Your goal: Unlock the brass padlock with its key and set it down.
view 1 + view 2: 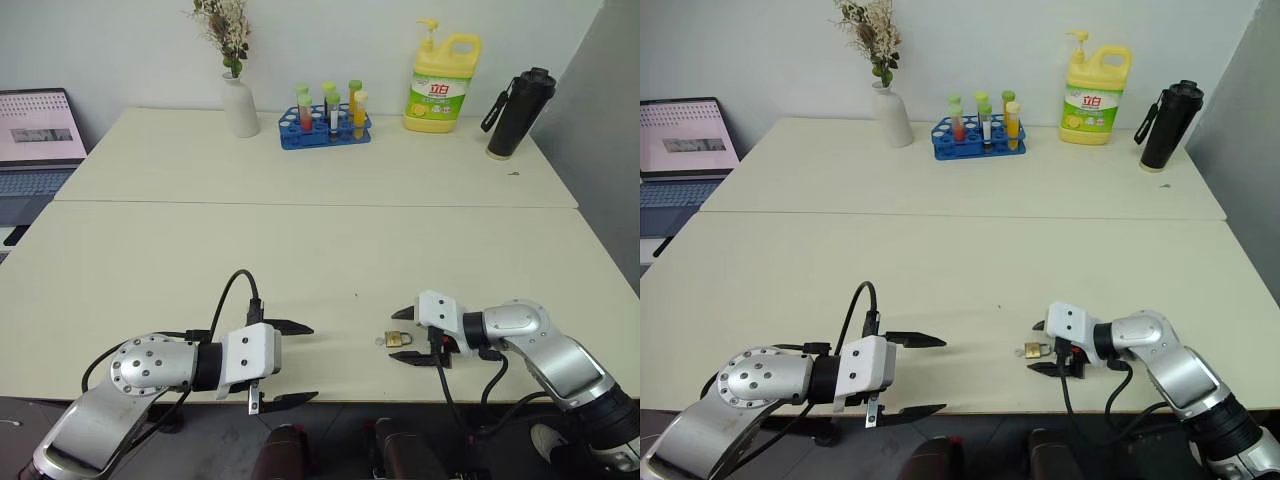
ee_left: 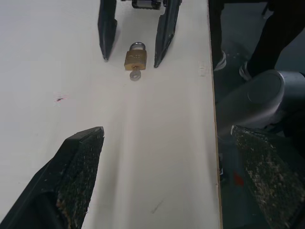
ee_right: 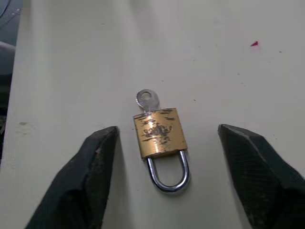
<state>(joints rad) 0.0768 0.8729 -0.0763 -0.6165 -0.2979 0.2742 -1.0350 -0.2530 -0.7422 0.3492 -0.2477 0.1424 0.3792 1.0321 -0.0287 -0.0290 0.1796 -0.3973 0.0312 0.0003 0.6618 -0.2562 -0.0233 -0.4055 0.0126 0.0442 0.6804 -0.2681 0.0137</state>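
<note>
The brass padlock (image 3: 159,132) lies flat on the cream table (image 1: 300,260) near its front edge, its silver shackle closed. The key (image 3: 147,99) sticks out of the padlock's bottom, pointing toward my left gripper. My right gripper (image 1: 397,336) is open and straddles the padlock, one finger on each side, with a gap between each finger and the brass body. My left gripper (image 1: 312,362) is open and holds nothing, a short way to the left of the padlock and aimed at it. In the left wrist view the padlock (image 2: 135,58) sits between the right gripper's two fingers (image 2: 106,33).
Along the table's far edge stand a white vase (image 1: 240,105), a blue rack of tubes (image 1: 325,125), a yellow detergent bottle (image 1: 442,85) and a black flask (image 1: 518,112). A laptop (image 1: 38,140) sits off the table at far left. The table's front edge (image 1: 340,400) runs beneath my left gripper and just on the near side of my right gripper.
</note>
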